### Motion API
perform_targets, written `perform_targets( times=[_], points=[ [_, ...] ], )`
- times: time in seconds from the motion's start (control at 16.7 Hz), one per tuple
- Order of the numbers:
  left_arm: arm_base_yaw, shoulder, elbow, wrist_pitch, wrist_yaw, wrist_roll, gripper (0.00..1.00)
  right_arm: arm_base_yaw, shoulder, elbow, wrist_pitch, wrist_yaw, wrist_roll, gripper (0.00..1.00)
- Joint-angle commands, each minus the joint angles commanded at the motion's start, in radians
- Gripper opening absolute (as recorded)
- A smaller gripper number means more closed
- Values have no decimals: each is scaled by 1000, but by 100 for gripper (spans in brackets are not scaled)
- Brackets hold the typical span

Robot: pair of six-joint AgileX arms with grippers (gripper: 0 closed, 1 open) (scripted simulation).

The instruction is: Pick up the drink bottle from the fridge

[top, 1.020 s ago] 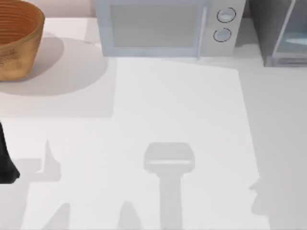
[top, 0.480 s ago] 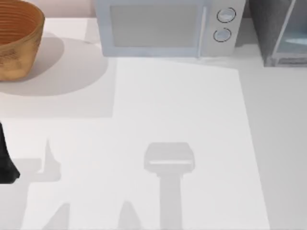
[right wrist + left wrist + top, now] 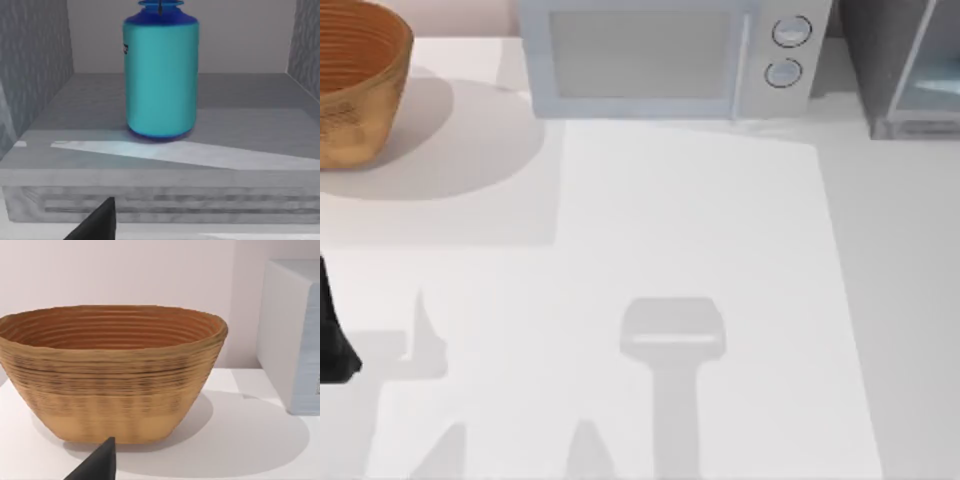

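Straight ahead of the right gripper [image 3: 102, 220], whose jaw state I cannot tell, the translucent cyan drink bottle with deep blue shoulder [image 3: 161, 75] stands upright on the dark grey fridge's floor [image 3: 240, 105], at the tabletop's far right corner. Left arm idles at the left edge.

Bright, even lighting on the white table [image 3: 720, 220]. The basket [image 3: 355, 85] casts a soft round shadow toward the right, and the microwave [image 3: 660, 55] a broad pale shadow toward the front. Fainter grey shadows lie along the front edge. A slanting band of light crosses the fridge [image 3: 150, 160] floor before the bottle [image 3: 161, 75]. Edges appear slightly soft.
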Motion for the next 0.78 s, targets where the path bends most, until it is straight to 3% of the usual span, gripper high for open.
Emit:
perform_targets(
  times=[0.48,0.78],
  points=[
    [0,0,0,0,0,0,100,208,271,568,-269,225,-3,100],
    [0,0,0,0,0,0,100,269,325,688,-352,290,-4,100]
  ],
)
